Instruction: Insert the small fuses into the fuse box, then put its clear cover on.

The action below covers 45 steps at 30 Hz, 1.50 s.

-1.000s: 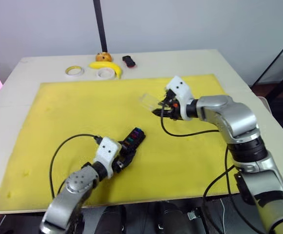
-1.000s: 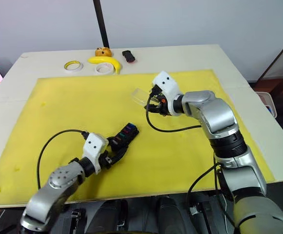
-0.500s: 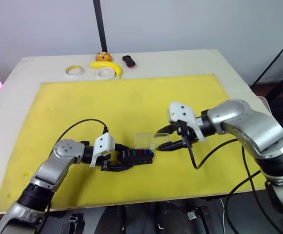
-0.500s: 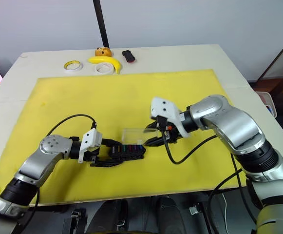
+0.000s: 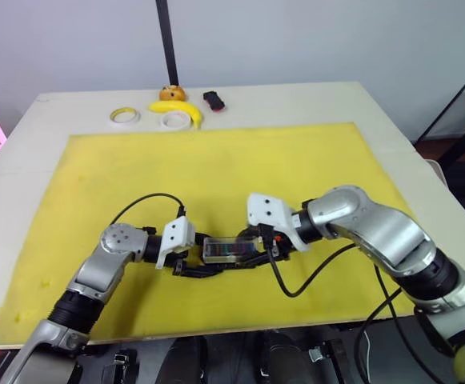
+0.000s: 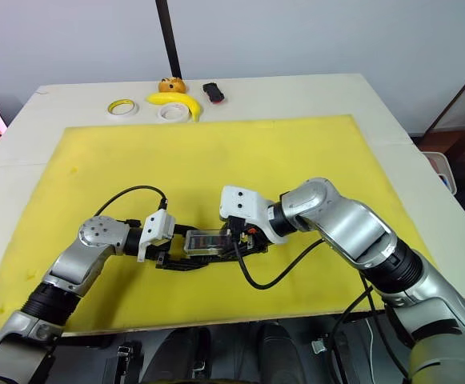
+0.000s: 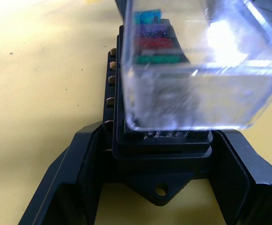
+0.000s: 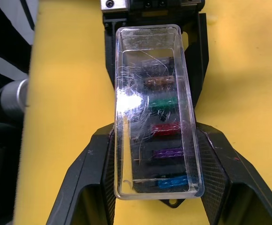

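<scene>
Right wrist view has the clear cover sitting over the small fuses in the fuse box, near the yellow mat's middle. Left gripper clamps one end; right gripper fingers seemingly pinch the cover

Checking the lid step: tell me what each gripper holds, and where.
Right gripper grips the clear cover by its long sides; left gripper clamps the fuse box at its end.
</scene>
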Available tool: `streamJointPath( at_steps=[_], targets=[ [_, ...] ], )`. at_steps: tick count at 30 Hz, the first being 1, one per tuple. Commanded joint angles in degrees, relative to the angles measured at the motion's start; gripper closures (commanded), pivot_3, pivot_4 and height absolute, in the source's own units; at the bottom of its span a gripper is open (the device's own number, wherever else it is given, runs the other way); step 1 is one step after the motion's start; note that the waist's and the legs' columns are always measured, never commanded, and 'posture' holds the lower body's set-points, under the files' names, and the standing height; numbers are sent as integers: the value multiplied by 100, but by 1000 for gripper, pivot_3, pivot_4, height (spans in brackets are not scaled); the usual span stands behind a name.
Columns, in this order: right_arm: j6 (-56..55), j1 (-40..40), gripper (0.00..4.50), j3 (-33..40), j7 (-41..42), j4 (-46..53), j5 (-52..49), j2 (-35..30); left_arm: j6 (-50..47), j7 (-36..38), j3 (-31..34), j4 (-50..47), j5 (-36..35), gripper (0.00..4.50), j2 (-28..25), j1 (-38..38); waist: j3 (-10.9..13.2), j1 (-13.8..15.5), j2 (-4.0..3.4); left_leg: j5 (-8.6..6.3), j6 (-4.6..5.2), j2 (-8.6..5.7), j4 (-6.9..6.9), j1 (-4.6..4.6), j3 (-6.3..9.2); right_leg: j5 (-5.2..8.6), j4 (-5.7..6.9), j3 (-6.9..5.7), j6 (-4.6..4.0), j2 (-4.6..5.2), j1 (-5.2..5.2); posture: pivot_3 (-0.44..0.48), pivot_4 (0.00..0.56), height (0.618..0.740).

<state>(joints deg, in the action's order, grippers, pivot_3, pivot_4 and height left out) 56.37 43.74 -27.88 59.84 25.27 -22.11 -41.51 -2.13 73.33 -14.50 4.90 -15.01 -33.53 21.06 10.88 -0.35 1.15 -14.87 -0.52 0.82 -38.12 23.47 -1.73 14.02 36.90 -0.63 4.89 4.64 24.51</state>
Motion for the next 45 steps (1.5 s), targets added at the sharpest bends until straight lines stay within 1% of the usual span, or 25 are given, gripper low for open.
streamJointPath(
  at_steps=[1, 14, 21, 26, 45],
  targets=[
    [-219, 43, 2781, -31, -11, 52, 152, -6, -4, -107, -96, 79, 202, 1940, 70, 13, 0, 1, 0, 0, 0, 0, 0, 0, 0, 0, 0, 0, 0, 0, 0, 0, 150, 740],
    [-422, -215, 2781, -318, 66, -140, 463, -40, -61, -204, -101, -2, 279, 1940, 112, -37, -1, 53, 1, 0, 0, -2, -3, -1, 0, -1, -1, 0, 3, 0, -5, 0, 150, 740],
    [-478, -205, 2781, -381, 121, -222, 616, -57, 25, -254, -89, 100, 375, 1940, 156, -18, -2, 68, 0, 0, 0, -2, -3, -4, 0, -1, -1, 0, 2, -1, -6, 0, 150, 740],
    [-694, -252, 2781, -488, 251, -242, 823, -215, 49, -271, -90, 111, 403, 1940, 199, -15, -4, 94, 0, 0, 0, -2, -3, -7, -1, -1, -1, 0, 2, -1, -9, 0, 150, 740],
    [-495, -528, 2781, -319, 158, -97, 819, -220, 199, -285, -53, 367, 459, 1940, 301, 198, -10, 119, 0, 0, 0, -7, -10, -8, 2, 2, -5, 0, -4, 2, -21, 0, 150, 740]
  ],
)
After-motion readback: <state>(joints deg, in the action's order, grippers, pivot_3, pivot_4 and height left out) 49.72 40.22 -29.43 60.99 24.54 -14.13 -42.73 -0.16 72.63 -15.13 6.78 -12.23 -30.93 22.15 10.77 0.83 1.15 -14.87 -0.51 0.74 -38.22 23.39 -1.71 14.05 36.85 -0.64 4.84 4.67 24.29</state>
